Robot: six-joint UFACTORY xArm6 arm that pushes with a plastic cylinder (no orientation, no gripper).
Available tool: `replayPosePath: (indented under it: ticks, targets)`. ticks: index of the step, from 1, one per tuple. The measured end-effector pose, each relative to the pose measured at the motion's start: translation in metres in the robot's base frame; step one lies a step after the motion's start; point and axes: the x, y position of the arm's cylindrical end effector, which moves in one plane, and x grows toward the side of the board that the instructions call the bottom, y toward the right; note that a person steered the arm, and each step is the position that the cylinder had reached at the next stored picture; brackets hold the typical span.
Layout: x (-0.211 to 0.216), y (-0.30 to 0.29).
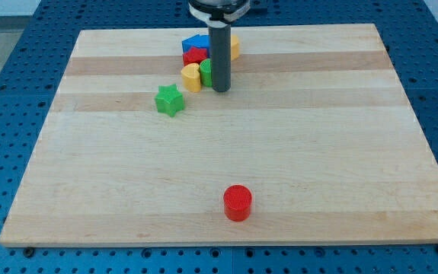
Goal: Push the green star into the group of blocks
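The green star (pixel 170 100) lies on the wooden board (pixel 318 144), left of centre in the upper half. Just up and right of it sits the group: a yellow block (pixel 192 76), a green block (pixel 206 73) partly behind the rod, a red block (pixel 195 55), a blue block (pixel 196 42) and another yellow block (pixel 234 47) at the top. My tip (pixel 220 90) rests on the board right beside the group's green block, about a block's width to the right of the star and slightly above it. The star stands a small gap apart from the nearest yellow block.
A red cylinder (pixel 238 202) stands alone near the board's bottom edge, at centre. The board lies on a blue perforated table (pixel 5 61).
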Motion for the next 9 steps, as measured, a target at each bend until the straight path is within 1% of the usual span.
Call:
replayPosePath:
  ticks: [1, 2, 3, 4, 5, 6, 8, 9]
  targets:
    - [0.010, -0.007]
    - [0.032, -0.013]
    - [0.061, -0.032]
    - [0.077, -0.068]
    - [0.081, -0.108]
    - [0.072, -0.115]
    - [0.036, -0.057]
    - [0.006, -0.040]
